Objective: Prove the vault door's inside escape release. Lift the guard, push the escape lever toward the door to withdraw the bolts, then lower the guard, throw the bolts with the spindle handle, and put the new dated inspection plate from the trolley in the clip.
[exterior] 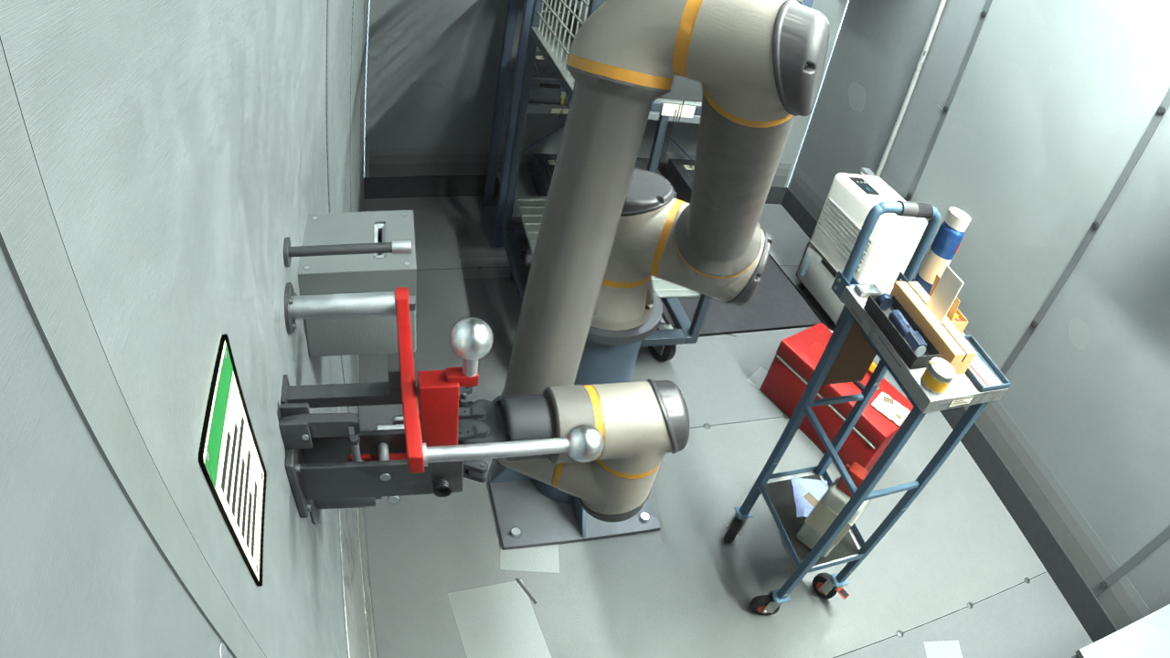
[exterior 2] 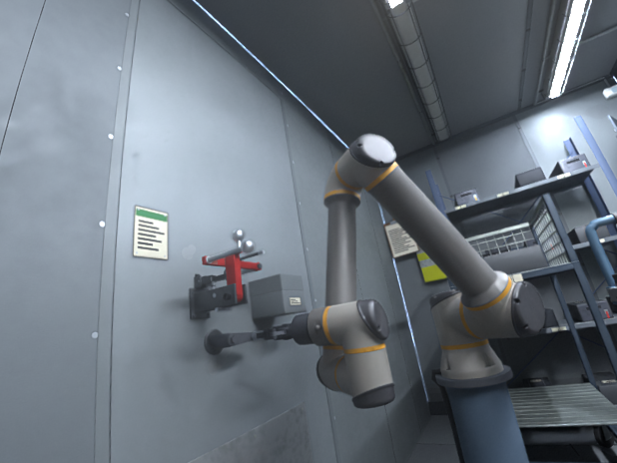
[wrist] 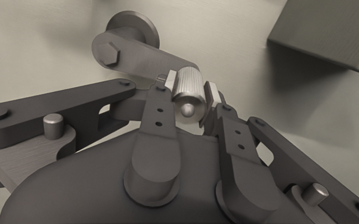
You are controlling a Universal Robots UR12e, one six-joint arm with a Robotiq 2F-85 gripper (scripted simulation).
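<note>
The spindle handle (wrist: 148, 59) is hidden behind the red release assembly in the side camera. It is a dark crank arm on a round hub (exterior 2: 214, 342) low on the vault door, ending in a ribbed silver grip (wrist: 188, 91). Above it sits the red guard and escape lever assembly (exterior: 417, 385), with its ball-ended lever (exterior: 472, 337) and a ball-ended rod (exterior: 585, 443). A grey box (exterior 2: 277, 295) is mounted beside it. The inspection plate on the trolley (exterior: 920, 344) is too small to single out. My gripper (wrist: 189, 89) is closed around the handle's ribbed grip.
The trolley's top tray (exterior: 933, 360) holds a spray can, a jar and wooden blocks. A red toolbox (exterior: 826, 393) lies on the floor behind it. A green-headed notice (exterior: 233, 458) hangs on the door. Shelving (exterior 2: 539, 249) stands behind the arm's base.
</note>
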